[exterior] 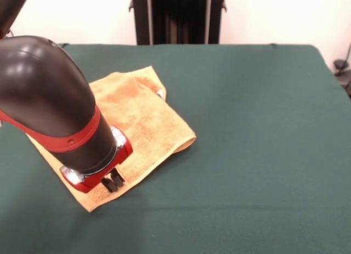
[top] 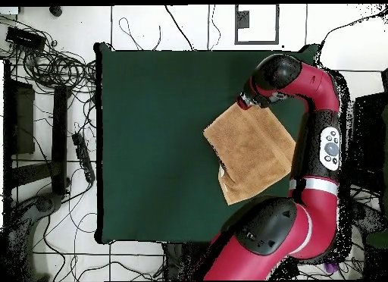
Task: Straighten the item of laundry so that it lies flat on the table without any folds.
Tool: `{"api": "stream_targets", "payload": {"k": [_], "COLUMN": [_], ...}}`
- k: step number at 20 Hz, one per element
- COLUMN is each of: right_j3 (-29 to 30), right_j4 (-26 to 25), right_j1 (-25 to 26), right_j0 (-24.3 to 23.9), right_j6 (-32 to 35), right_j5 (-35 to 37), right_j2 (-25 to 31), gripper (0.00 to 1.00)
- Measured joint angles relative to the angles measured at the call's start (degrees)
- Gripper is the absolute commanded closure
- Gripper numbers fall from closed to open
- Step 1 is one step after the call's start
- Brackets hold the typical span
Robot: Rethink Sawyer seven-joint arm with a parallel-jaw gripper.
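Note:
The orange-tan towel [exterior: 140,119] lies on the left part of the green table [exterior: 263,128], turned diamond-wise. Its right side looks doubled over, with a rounded fold edge at the right corner. A small white tag [exterior: 160,93] shows at its far edge. My gripper [exterior: 113,181] hangs over the towel's near corner, fingers close together, right at the cloth; nothing is lifted. The arm's big black and red wrist hides the towel's left part. In the overhead view the gripper [top: 244,103] is at the towel's [top: 250,146] upper corner, on the table's [top: 151,142] right side.
The robot's pedestal [exterior: 178,15] stands behind the table's far edge. In the overhead view the arm [top: 326,142] curves along the table's right edge, and cables and stands [top: 53,104] lie on the floor at the left.

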Motion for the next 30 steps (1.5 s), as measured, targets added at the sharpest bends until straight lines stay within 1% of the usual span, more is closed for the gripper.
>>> {"api": "stream_targets", "payload": {"k": [2,3,6,7,11,14,16,18,21,23,30], "right_j3": [-1.3,-3.4,-6.5,-8.3,-11.1,-13.4,-15.5,-16.5,-17.4,-17.9,-18.0], "right_j4": [-0.3,-1.2,-3.4,-4.9,-7.9,-11.4,-15.9,-18.9,-22.0,-25.6,-27.9], "right_j1": [0.4,1.0,1.8,2.4,3.1,3.6,3.8,3.8,3.9,3.9,3.9], "right_j0": [0.3,0.8,1.4,1.6,1.7,1.6,1.4,1.1,0.8,0.2,-1.0], "right_j6": [-0.3,-0.8,-2.4,-3.9,-7.4,-10.7,-14.3,-16.4,-18.2,-20.1,-20.3], "right_j5": [0.2,0.9,2.1,2.9,5.0,6.7,8.4,9.3,10.1,10.6,10.5], "right_j2": [0.1,0.6,1.9,3.1,5.7,8.5,12.3,14.8,17.5,21.1,24.6], "gripper": [1.00,1.00,1.00,1.00,1.00,1.00,1.00,1.00,1.00,1.00,1.00]}}
